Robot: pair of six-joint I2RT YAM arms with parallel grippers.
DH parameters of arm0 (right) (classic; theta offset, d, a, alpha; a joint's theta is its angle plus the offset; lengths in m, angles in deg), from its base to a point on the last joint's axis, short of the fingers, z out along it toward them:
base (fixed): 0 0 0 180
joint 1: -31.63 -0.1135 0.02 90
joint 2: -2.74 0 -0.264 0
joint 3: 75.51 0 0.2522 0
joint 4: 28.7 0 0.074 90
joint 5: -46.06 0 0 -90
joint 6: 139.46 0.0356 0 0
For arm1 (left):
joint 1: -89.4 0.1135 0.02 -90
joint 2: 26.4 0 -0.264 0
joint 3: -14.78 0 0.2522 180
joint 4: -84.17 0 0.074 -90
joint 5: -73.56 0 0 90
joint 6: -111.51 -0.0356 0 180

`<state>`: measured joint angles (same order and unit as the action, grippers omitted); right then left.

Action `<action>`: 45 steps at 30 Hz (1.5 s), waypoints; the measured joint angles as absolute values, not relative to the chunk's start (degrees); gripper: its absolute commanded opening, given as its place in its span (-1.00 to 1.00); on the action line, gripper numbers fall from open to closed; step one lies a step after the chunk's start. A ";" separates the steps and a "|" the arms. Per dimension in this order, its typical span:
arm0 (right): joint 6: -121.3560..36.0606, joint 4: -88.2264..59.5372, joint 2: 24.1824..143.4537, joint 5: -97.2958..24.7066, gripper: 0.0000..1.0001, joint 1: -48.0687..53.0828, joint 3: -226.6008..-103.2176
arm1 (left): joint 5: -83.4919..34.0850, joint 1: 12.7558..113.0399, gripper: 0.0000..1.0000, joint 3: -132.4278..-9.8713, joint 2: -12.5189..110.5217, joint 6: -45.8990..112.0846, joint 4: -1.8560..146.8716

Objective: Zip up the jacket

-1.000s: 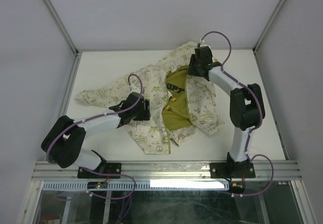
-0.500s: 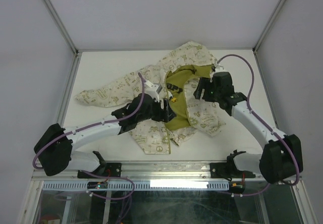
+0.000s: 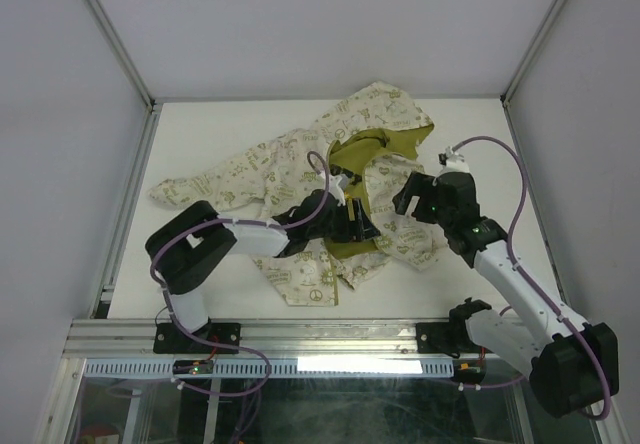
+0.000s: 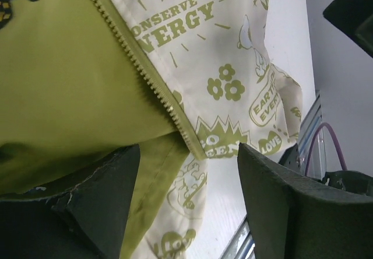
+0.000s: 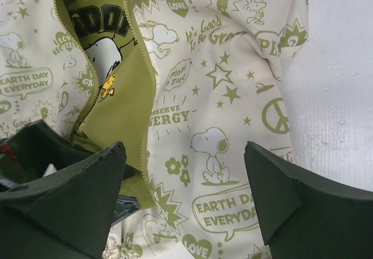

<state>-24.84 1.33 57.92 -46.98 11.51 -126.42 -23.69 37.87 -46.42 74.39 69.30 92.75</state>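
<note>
L gripper point(image 3: 362, 229) stood over the open front of the small cream hooded fabric jacket with olive-green print point(image 3: 305, 264), which lay spread on the white table point(image 3: 480, 134), sleeve out to the left and hood at the far side. Its jaws were apart and clamped nothing. R gripper point(image 3: 405, 196) hung over the right front panel, jaws wide and empty. Risk, in my judgement: the front edges lay parted, so a close here could pinch the olive lining point(image 4: 64, 95) instead of the zip edge. Slider not made out in any view. L wrist view showed the olive zip teeth point(image 4: 157, 90) close up, with lining draped on one finger point(image 4: 87, 212). R wrist view showed both zip rows parted; top view hid them under the arms.
</note>
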 measured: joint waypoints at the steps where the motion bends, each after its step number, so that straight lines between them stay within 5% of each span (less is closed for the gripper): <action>1: -24.62 0.98 57.50 -47.25 0.72 11.51 -126.18 | -24.06 37.65 0.37 -47.10 75.72 69.96 93.47; 9: -23.53 -0.13 56.93 -48.12 0.73 11.51 -125.18 | -27.03 36.30 0.11 -51.69 83.98 73.19 99.86; 25: -23.20 -0.04 54.64 -48.03 0.74 11.51 -125.15 | -29.90 31.97 -0.08 -49.37 76.42 74.88 108.51; 29: -22.92 -0.04 54.64 -47.99 0.74 11.51 -125.15 | -30.35 31.60 -0.31 -51.67 81.23 74.79 109.10; 36: -22.90 0.52 53.87 -47.12 0.74 11.51 -125.15 | -28.87 31.64 -1.00 -50.77 83.33 73.35 108.56; 45: -24.40 1.25 53.19 -41.35 0.68 9.20 -125.15 | -24.89 35.05 -1.00 -42.07 70.21 69.13 105.15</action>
<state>-24.40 1.25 53.19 -41.35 9.20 -125.15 -24.89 35.05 -42.07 70.21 69.13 105.15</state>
